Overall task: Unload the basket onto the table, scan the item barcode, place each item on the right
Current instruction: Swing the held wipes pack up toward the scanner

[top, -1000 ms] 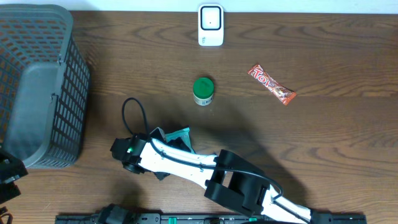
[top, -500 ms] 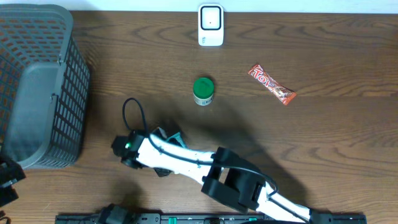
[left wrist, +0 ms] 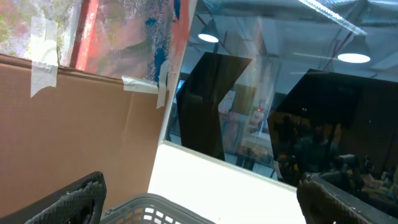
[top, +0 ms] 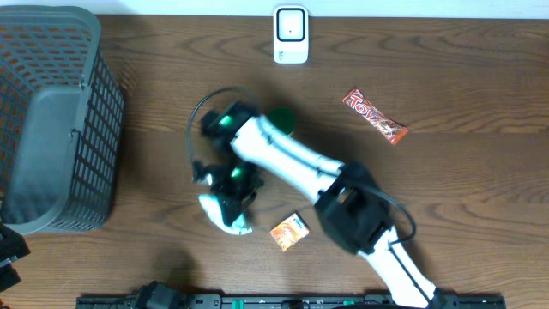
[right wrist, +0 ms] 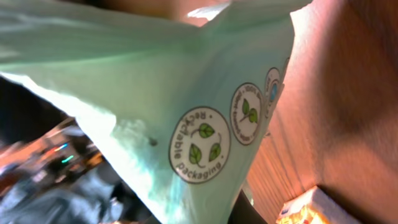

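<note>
Overhead: the right gripper (top: 230, 190) sits just 8 o'clock of the middle of the wooden table (top: 463, 189). It is clenched on a mint-and-white pouch (top: 221, 215), which shows on its 6 o'clock side. The white barcode scanner (top: 290, 35) stands at 12 o'clock by the far edge, well apart from the pouch. A green-lidded jar (top: 283, 115) is partly hidden by the arm, between scanner and gripper. A red candy bar (top: 375, 117) lies at 2 o'clock. A small orange box (top: 290, 231) lies at 6 o'clock, near the pouch but apart. A grey basket (top: 51, 120) fills 9 o'clock. The left gripper (top: 7, 257) barely shows in the 8 o'clock corner.

Left wrist: cam tilts upward (cardboard and a window behind). Its fingers (left wrist: 71, 200) are spread wide w/ nothing held, basket rim at 6 o'clock.

Right wrist: the pouch fills the frame, round "Recyclable packaging" stamps legible. The fingers can't be made out. Orange box corner at 5 o'clock, table at 3 o'clock.
</note>
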Motion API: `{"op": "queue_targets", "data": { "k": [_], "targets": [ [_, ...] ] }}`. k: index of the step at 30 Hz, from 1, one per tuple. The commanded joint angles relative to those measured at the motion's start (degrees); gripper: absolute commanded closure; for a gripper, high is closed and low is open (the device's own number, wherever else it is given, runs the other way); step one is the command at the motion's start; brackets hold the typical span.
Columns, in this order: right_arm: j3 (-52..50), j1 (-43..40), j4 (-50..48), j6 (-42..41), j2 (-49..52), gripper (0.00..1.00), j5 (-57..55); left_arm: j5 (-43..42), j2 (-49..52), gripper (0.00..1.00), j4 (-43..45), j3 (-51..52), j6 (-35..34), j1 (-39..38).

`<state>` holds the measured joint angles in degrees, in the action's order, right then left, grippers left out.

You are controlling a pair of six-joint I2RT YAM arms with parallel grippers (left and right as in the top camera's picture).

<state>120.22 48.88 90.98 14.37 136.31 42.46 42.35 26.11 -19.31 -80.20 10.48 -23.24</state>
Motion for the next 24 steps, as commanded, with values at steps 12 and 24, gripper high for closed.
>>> {"op": "queue_targets", "data": {
  "k": [12,24],
  "targets": [
    [0.7,-11.3,6.5,28.7,-3.6,0.99,26.4,0.2,-0.5,0.02,0.2,1.3,-0.3,0.4],
    [0.7,-7.7,6.3,32.0,-14.8,0.99,26.2,0.2,-0.5,0.02,1.5,2.7,-0.3,0.5]
  ]
}}
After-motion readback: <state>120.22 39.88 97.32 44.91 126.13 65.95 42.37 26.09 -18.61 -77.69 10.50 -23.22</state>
